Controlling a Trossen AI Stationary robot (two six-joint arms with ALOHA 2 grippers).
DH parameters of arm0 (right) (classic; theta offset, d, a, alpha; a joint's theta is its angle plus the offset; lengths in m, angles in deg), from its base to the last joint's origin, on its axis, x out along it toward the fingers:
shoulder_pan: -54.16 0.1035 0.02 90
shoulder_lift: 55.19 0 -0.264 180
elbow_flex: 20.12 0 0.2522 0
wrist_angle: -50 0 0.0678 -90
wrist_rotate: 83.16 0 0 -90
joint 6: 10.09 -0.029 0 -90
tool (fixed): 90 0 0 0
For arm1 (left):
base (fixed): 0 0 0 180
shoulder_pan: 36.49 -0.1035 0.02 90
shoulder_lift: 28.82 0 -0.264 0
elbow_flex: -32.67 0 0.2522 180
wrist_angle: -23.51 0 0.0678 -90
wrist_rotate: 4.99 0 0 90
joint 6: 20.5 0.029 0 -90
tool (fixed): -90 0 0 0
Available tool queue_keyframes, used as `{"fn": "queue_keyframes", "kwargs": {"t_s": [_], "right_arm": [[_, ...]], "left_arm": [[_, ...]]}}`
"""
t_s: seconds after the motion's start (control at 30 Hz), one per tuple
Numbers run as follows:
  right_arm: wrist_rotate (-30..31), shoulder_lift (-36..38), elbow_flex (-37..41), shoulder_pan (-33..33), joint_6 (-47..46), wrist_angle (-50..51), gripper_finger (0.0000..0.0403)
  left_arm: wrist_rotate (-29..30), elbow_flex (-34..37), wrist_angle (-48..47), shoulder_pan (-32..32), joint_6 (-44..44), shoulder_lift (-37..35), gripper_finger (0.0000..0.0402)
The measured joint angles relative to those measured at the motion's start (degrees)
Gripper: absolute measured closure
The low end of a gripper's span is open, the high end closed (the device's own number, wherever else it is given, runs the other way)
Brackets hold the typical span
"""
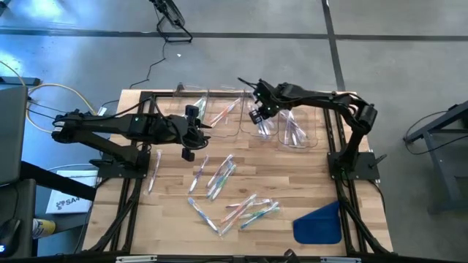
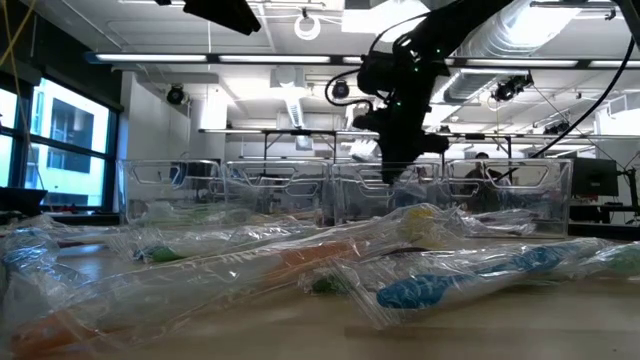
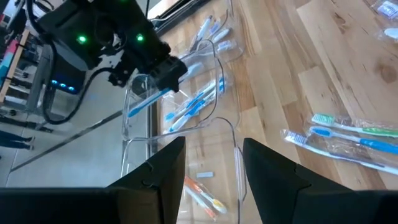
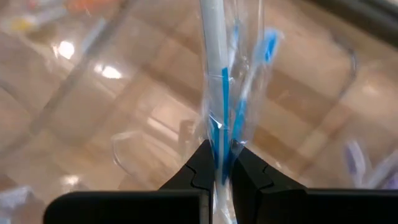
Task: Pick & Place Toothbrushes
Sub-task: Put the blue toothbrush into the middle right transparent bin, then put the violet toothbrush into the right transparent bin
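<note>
Several wrapped toothbrushes (image 1: 219, 179) lie loose on the middle of the wooden table (image 1: 292, 183); the low view shows them close up (image 2: 430, 285). Clear bins (image 1: 292, 135) stand in a row along the far edge. My right gripper (image 1: 257, 120) hangs over a bin that holds blue toothbrushes (image 3: 193, 106). It is shut on a blue toothbrush in a clear wrapper (image 4: 219, 81). My left gripper (image 3: 211, 165) hovers open above the table left of centre (image 1: 189, 146), facing the bins, with nothing between its fingers. My right gripper pinches the wrapped blue toothbrush's shaft (image 4: 217, 146) between its two fingers, wrapper and all. The fingers slant steeply down from above, and the brush lies across them. It is held crosswise at the fingertips (image 3: 146, 102), over the clear bin, clear of the table.
A blue flat piece (image 1: 318, 223) lies near the table's front right corner. One bin holds a pink-orange toothbrush (image 1: 223, 113), another at the right holds several more (image 1: 292, 130). A single wrapped brush (image 1: 153, 172) lies at the left by my left arm.
</note>
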Motion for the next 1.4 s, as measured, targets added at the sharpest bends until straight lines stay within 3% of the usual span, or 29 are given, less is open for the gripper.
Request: {"fn": "queue_keyframes", "kwargs": {"t_s": [0.2,0.47,0.67,0.83,1.17,1.4], "right_arm": [[-0.6,0.0,0.0,0.0,0.4,0.8,0.0372],[6.1,0.0,0.0,0.4,2.3,0.7,0.0261],[4.8,0.1,0.0,0.5,3.6,-0.2,0.0209],[2.4,2.2,0.0,0.5,3.6,-1.2,0.0210],[3.1,11.5,0.0,1.7,3.7,-8.7,0.0245],[13.6,16.3,0.0,7.5,8.3,-10.5,0.0256]], "left_arm": [[0.0,0.0,0.0,0.0,0.1,0.0,0.0245],[0.0,0.0,-0.4,0.0,0.2,0.0,0.0245],[0.0,0.0,-0.4,0.0,0.0,0.0,0.0245],[0.0,0.0,-0.4,0.0,2.4,0.0,0.0245],[0.2,0.0,3.9,0.0,7.2,0.0,0.0245],[-0.1,3.0,8.9,0.0,11.2,-4.1,0.0245]]}}
